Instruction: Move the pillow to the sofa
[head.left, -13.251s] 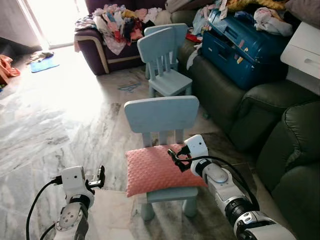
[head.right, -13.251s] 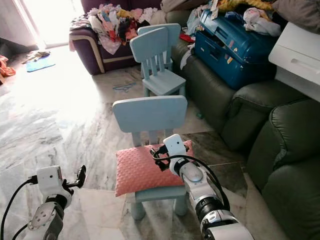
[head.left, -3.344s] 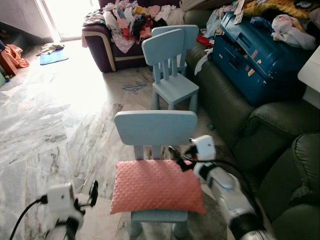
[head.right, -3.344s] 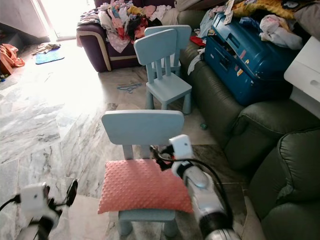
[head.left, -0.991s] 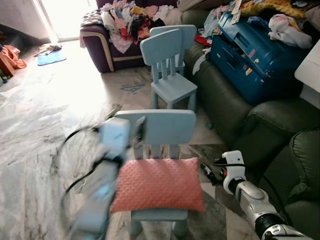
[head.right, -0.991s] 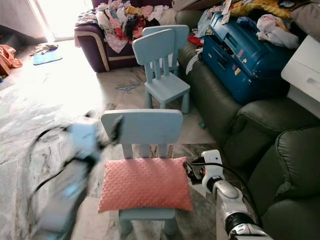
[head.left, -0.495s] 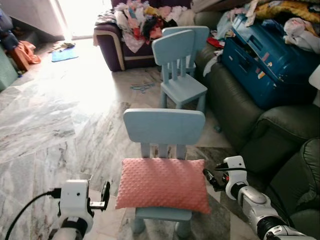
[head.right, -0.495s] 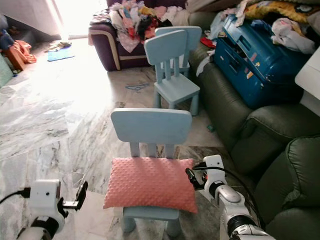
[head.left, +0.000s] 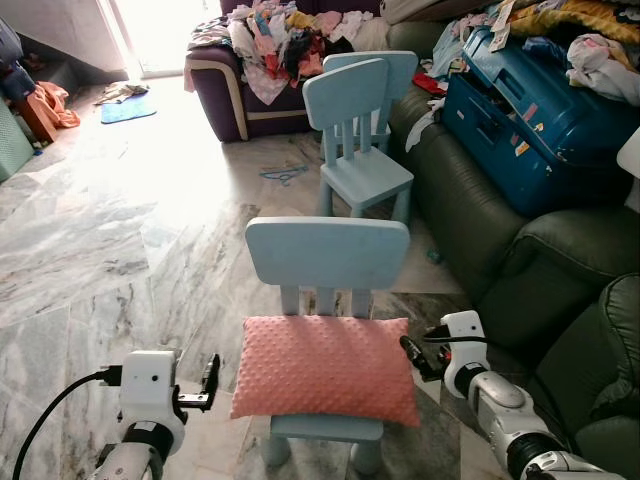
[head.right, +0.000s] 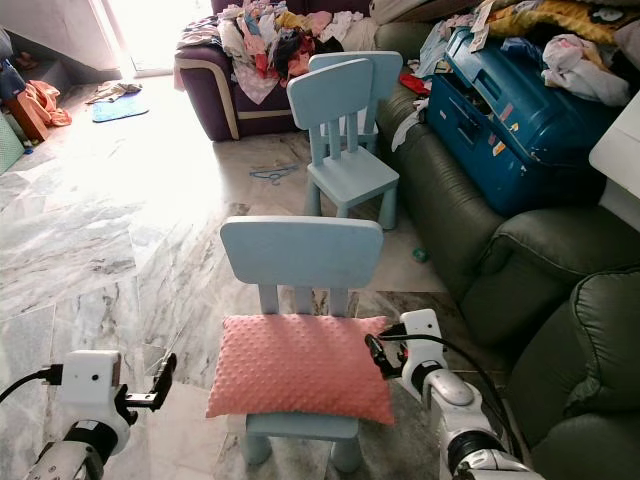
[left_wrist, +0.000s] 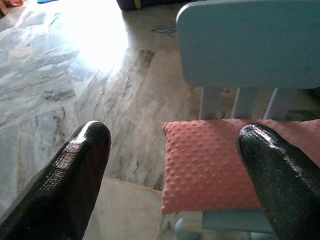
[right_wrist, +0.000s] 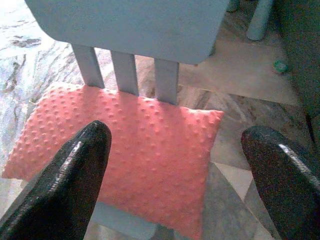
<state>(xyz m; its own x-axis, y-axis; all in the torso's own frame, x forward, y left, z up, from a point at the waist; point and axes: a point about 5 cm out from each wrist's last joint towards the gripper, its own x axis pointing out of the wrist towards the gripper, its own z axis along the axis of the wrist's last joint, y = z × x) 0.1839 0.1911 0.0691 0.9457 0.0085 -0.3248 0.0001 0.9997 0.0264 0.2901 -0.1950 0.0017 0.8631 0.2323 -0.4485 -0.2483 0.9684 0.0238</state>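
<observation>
A pink dotted pillow (head.left: 325, 365) lies flat on the seat of a light blue child's chair (head.left: 327, 252). My right gripper (head.left: 412, 356) is at the pillow's right edge, level with the seat. In the right wrist view its fingers (right_wrist: 75, 175) stand wide apart, open, with the pillow (right_wrist: 130, 140) ahead between them. Low down, left of the chair and apart from the pillow, my left gripper (head.left: 208, 386) is open too, with the pillow's corner (left_wrist: 210, 165) ahead of it. The dark green sofa (head.left: 520, 250) runs along the right.
A blue suitcase (head.left: 520, 100) and loose clothes lie on the far part of the green sofa. A second blue chair (head.left: 355, 130) stands behind the first. A purple sofa (head.left: 225, 85) piled with clothes is at the back. Marble floor (head.left: 120, 220) lies open to the left.
A second ago my left arm was raised and blurred beside the chair back; now it hangs low at the left. My right gripper has edged closer to the pillow's right edge.
</observation>
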